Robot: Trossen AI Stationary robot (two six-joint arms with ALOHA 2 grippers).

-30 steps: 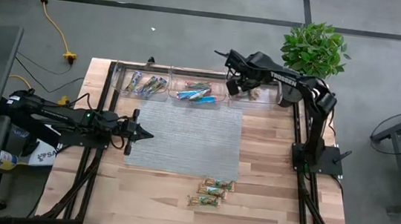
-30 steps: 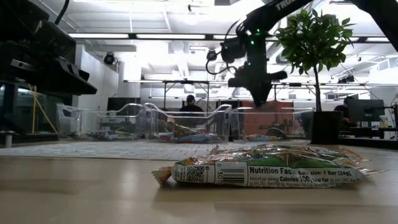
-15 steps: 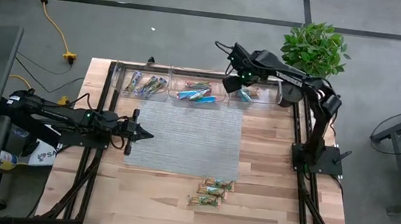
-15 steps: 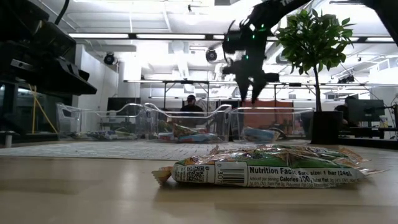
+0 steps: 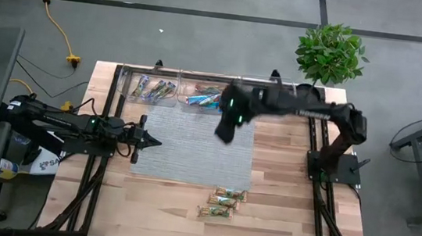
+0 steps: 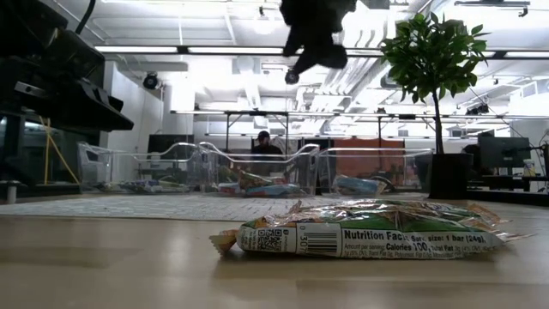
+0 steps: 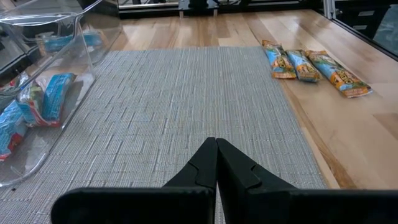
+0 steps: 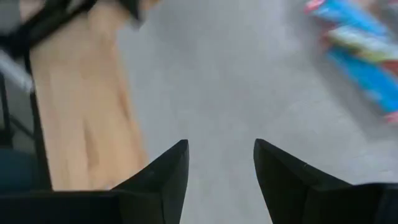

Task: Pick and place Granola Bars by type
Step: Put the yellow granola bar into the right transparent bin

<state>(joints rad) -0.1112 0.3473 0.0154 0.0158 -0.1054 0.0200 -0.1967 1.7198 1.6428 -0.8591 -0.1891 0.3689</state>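
Note:
Three granola bars (image 5: 223, 201) in green-tan wrappers lie flat on the wood near the table's front edge; they also show in the left wrist view (image 7: 314, 65), and one fills the low view (image 6: 360, 232). More bars lie in the clear bins at the far edge, left (image 5: 151, 88) and middle (image 5: 205, 98). My right gripper (image 5: 224, 131) hangs open high over the grey mat (image 5: 192, 147), nothing between its fingers (image 8: 168, 168). My left gripper (image 7: 216, 149) rests shut at the mat's left edge (image 5: 149, 141).
A potted plant (image 5: 329, 52) stands at the table's far right corner. My right arm reaches across the far right bin and hides it in the high view. Bare wood lies to the right of the mat and along the near edge.
My right gripper has drawn up out of the far right bin, where a bar lies. It has swung fast toward the table's left and near side, over the mat, rising and turning as it went.

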